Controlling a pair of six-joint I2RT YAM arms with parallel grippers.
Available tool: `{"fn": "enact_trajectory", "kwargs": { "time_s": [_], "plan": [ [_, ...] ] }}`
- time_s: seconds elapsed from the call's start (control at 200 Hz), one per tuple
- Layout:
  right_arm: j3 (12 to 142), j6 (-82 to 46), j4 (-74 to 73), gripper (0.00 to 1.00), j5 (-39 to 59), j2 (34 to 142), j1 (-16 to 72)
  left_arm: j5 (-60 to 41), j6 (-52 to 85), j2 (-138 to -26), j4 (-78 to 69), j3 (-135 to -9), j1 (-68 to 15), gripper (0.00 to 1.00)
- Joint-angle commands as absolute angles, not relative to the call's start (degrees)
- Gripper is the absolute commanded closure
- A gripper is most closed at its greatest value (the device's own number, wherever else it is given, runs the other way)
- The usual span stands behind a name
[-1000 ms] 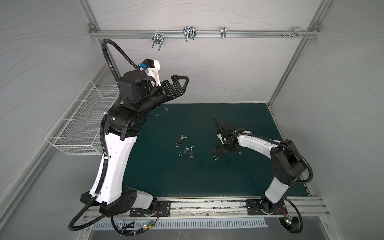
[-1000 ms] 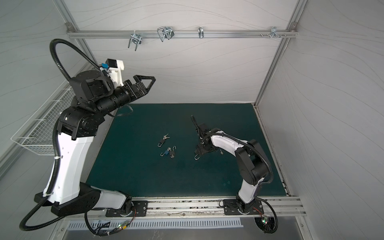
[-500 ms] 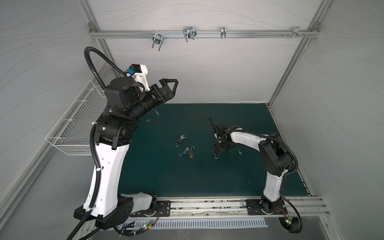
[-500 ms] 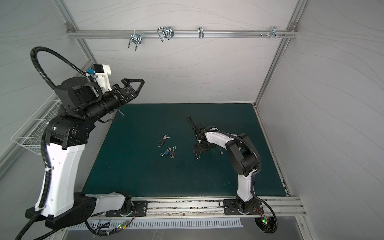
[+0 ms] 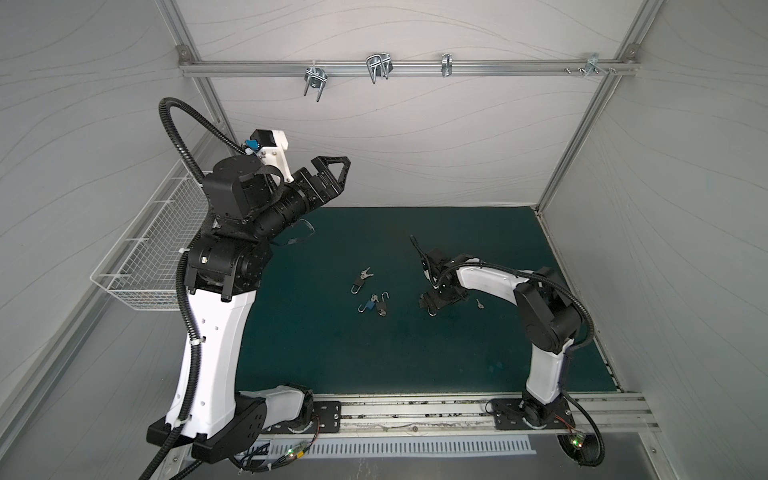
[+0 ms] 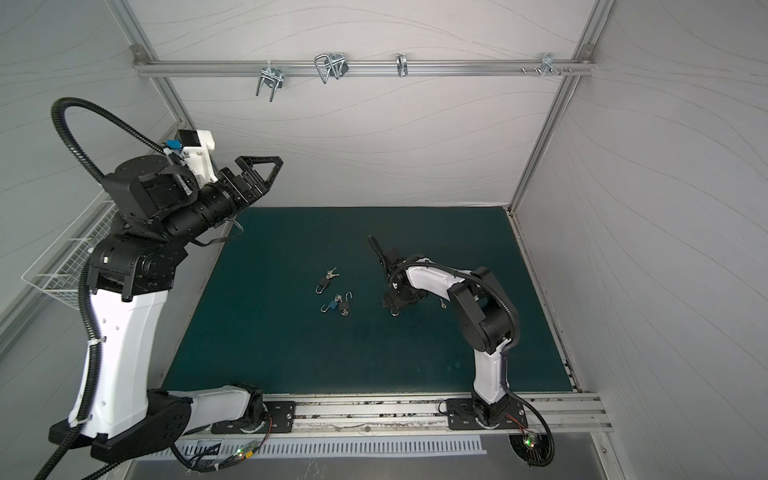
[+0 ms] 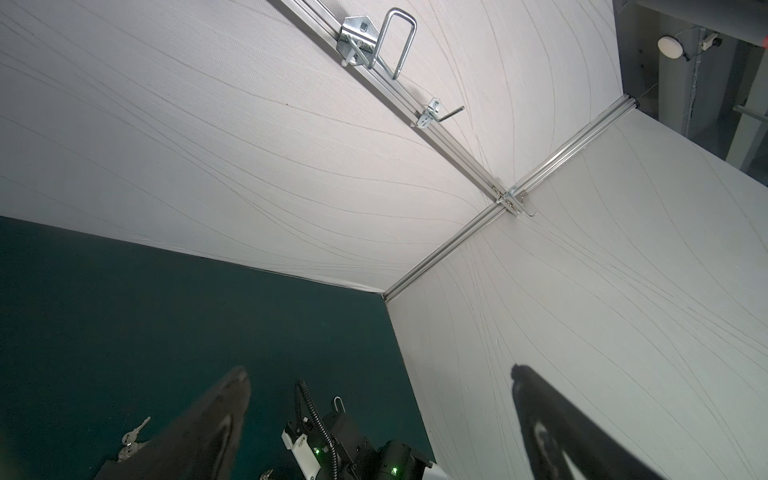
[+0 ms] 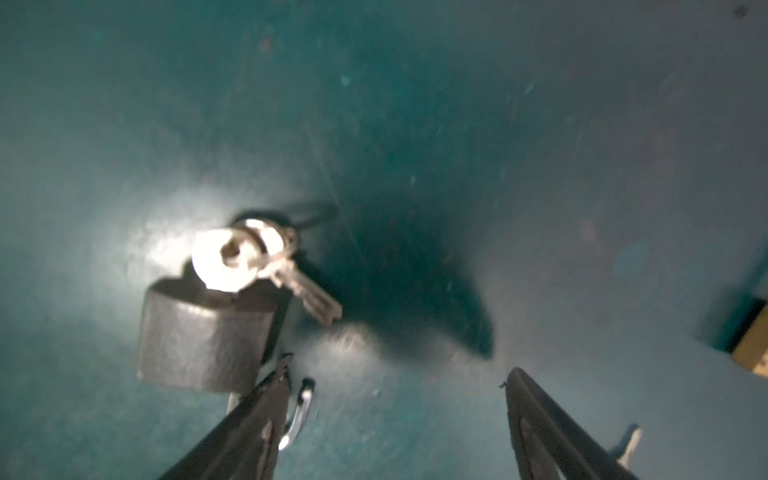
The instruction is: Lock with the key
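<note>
In both top views, high at upper left: left gripper point(image 5: 343, 170), tilted toward the back wall and well clear of the green mat point(image 5: 415, 365), probably parked there to leave the centre free. Right of centre, low on the mat: right gripper point(image 5: 434, 301) hunched over the padlock point(image 5: 432, 313), only the shackle peeking out beneath. Left of that, other padlocks point(image 5: 381, 308) in a loose cluster; just right, a loose key point(image 5: 480, 303). Bare mat all round, walls well apart. In the left wrist view: fingers point(image 7: 216, 424) spread wide, empty, facing the wall corner. In the right wrist view: right gripper point(image 8: 397, 370) spread open, nothing between. At lower left, the padlock point(image 8: 203, 345), key point(image 8: 224, 259) already seated in the body, just beside one fingertip point(image 8: 274, 386); touching or not, impossible to tell. Likely needed next: a sideways shift to straddle the body without nudging it.
</note>
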State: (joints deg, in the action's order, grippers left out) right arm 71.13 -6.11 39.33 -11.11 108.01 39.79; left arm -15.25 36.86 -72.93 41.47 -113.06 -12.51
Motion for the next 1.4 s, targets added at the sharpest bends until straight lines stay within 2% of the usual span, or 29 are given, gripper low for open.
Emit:
{"fn": "enact_trajectory", "kwargs": {
  "time_s": [0.0, 0.205, 0.465, 0.67, 0.825, 0.96, 1.19, 1.395],
  "plan": [
    [68.9, -5.8, 42.6, 0.16, -8.9, 106.2, 41.8, -14.5, 36.4, -71.0, 38.6, -113.7, -12.1, 0.01],
    [72.5, -6.2, 41.7, 0.10, -8.0, 108.9, 44.7, -15.5, 37.7, -70.3, 36.2, -112.4, -11.4, 0.01],
    [77.8, -5.7, 41.1, 0.10, -10.4, 113.9, 44.0, -15.6, 38.2, -69.5, 35.8, -112.5, -11.4, 0.01],
    [76.3, -3.0, 40.5, 0.12, -9.4, 112.8, 42.2, -13.8, 35.9, -67.9, 37.1, -110.9, -11.2, 0.01],
    [74.1, 3.4, 39.1, 0.22, -0.7, 110.9, 41.8, -16.1, 36.9, -62.7, 32.2, -99.7, -11.2, 0.01],
    [74.9, 4.9, 40.3, 0.33, 5.4, 111.7, 41.5, -17.4, 36.6, -61.0, 35.2, -94.6, -11.2, 0.01],
    [74.5, 5.1, 42.0, 0.46, 5.5, 111.5, 41.9, -18.0, 35.2, -57.8, 39.5, -89.1, -11.2, 0.01],
    [73.2, 5.2, 43.4, 0.47, -0.6, 111.3, 44.9, -17.1, 34.3, -56.3, 42.1, -86.2, -11.1, 0.01]
  ]
}}
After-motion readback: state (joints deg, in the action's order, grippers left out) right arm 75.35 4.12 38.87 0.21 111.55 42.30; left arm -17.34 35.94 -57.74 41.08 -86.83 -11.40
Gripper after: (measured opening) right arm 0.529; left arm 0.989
